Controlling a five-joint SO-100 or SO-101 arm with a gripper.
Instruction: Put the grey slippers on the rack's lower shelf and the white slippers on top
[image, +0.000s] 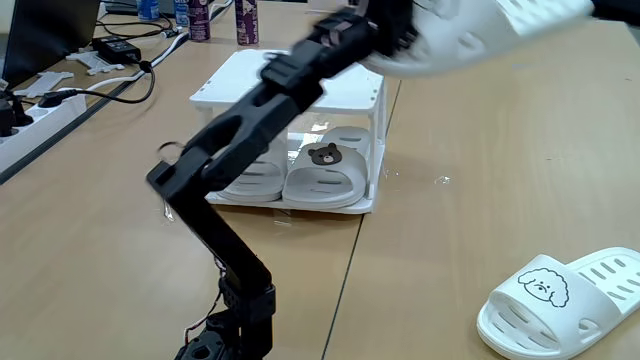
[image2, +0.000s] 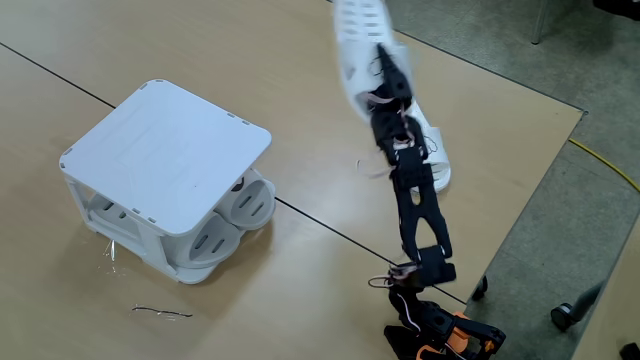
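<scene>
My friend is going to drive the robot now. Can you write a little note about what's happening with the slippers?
Gripper: shut on one white slipper, held up in the air, blurry in both fixed views.
Other white slipper: lying on the table, away from the rack.
Grey slippers: both on the lower shelf, side by side. That part is done.
Rack's top: bare.
Left: set the held white slipper on top, then fetch the second one and put it beside it.
</scene>
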